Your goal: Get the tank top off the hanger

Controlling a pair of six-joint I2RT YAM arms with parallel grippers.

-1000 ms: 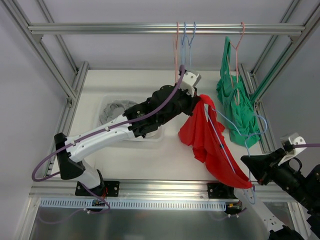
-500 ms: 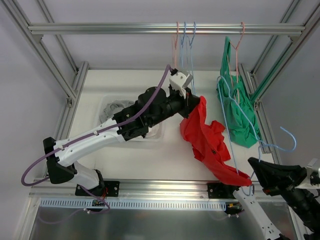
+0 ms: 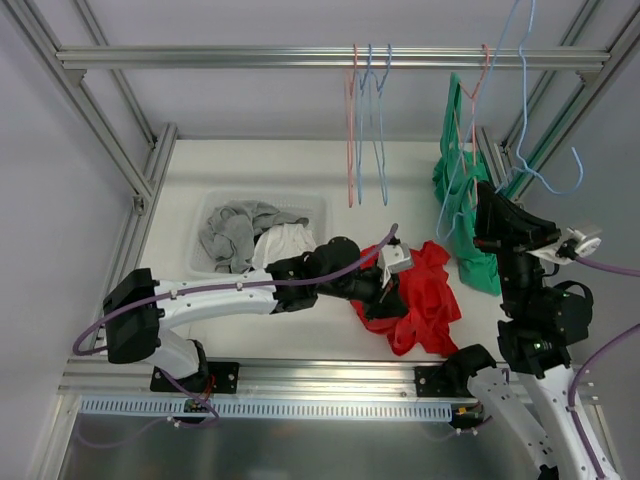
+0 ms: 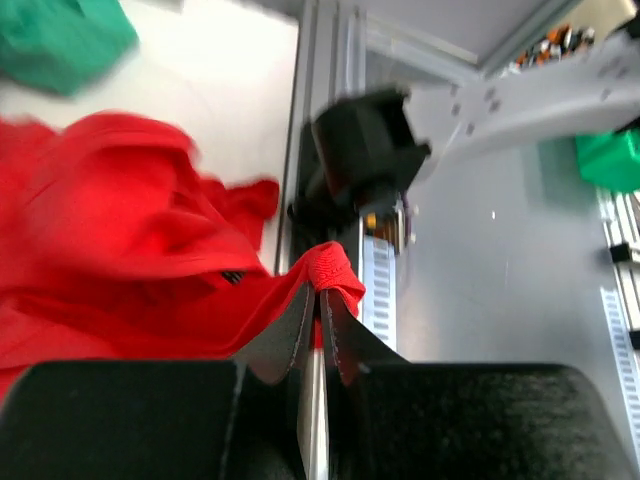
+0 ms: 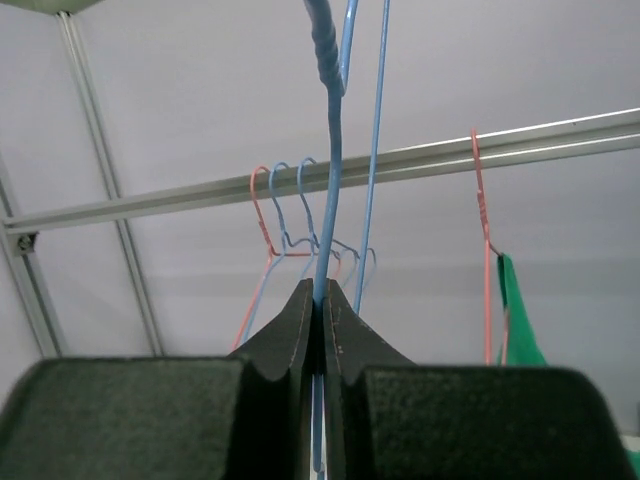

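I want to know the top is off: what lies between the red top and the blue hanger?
In the top view, the hanging green top; the red top lies on the table, apart from the hanger.

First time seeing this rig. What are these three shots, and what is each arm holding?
Two robot arms with two-finger grippers, bolted to a white table. One picture looks down from overhead; the other two come from wrist cameras. The left gripper pinches the crumpled red tank top, lying on the table. The right gripper clamps a bare blue wire hanger, raised high. Also: a pale plastic bin of grey and white clothes, and a green garment hanging at right.
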